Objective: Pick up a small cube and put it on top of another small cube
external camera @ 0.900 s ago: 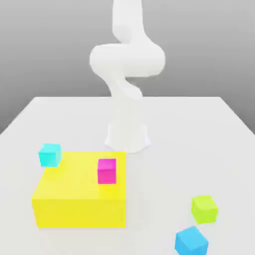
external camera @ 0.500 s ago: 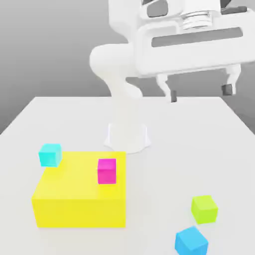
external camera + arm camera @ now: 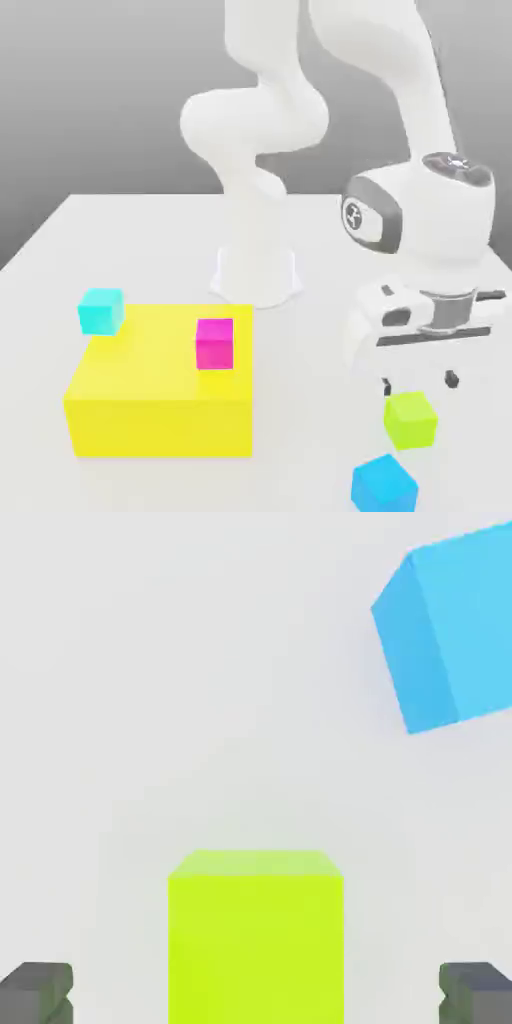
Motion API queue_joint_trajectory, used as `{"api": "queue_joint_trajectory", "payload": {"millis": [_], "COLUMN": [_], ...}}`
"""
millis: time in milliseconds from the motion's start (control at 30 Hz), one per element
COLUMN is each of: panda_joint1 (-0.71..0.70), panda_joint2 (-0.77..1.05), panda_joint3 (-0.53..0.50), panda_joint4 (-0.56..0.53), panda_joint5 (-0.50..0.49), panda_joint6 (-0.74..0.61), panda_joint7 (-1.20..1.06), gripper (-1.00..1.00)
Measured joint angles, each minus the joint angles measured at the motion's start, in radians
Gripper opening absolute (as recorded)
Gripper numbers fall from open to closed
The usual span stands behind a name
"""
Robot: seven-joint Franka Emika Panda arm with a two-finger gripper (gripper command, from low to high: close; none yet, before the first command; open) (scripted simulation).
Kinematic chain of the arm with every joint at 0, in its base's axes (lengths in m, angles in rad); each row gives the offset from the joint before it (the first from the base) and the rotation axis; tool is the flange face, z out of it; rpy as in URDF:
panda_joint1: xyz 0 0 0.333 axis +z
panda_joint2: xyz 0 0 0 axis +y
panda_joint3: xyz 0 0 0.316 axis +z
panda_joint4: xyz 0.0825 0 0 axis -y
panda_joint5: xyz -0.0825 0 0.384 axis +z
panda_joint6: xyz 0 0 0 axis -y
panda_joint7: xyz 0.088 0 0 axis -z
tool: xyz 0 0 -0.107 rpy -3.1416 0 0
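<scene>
The small lime-green cube (image 3: 411, 419) sits on the flat white table (image 3: 130, 240), in the lower right of the exterior view. It is plain and smooth, with sharp edges and square sides. In my hand view the same cube (image 3: 256, 937) sits between my two dark grey fingertips (image 3: 37, 994), with a gap of bare table on each side.

My gripper (image 3: 420, 381) hangs just above the cube in the exterior view, pointing down. My jaws are spread wide and grip nothing.

A blue cube (image 3: 384, 485) lies near the green one, lower in the exterior view and turned a bit. It is smooth and plain too.

Well apart, in the lower left of that view, is a big yellow block (image 3: 160, 395), flat on top like a box. A small pink cube (image 3: 215, 343) stands on it. A small cyan cube (image 3: 101, 310) sits at its far left corner.

My arm is white, round and shiny.
</scene>
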Motion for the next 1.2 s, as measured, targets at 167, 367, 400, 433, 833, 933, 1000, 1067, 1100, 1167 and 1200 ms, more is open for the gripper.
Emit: {"api": "queue_joint_trajectory", "payload": {"millis": [167,367,400,433,833,933,1000,1067,1100,1167,1200], "panda_joint1": [0.027,0.013,0.004,-0.003,-0.189,-0.228,-0.261,-0.297,-0.316,-0.331,-0.334], "panda_joint2": [0.068,0.021,-0.012,-0.047,-0.479,-0.586,-0.657,-0.73,-0.766,-0.758,-0.736], "panda_joint3": [-0.032,-0.013,-0.001,0.011,-0.116,-0.185,-0.226,-0.265,-0.283,-0.301,-0.305], "panda_joint4": [0.013,0.003,-0.003,-0.01,-0.12,-0.149,-0.169,-0.188,-0.197,-0.219,-0.23], "panda_joint5": [-0.025,-0.006,0.01,0.028,0.154,0.124,0.098,0.069,0.053,0.041,0.039], "panda_joint6": [0.055,0.017,-0.009,-0.036,-0.356,-0.434,-0.486,-0.538,-0.564,-0.535,-0.501], "panda_joint7": [0.02,0.006,-0.006,-0.02,-0.584,-0.709,-0.788,-0.864,-0.901,-0.934,-0.94], "gripper": [-1.0,-1.0,-1.0,-1.0,-1.0,-1.0,-1.0,-1.0,-1.0,-1.0,-1.0]}}
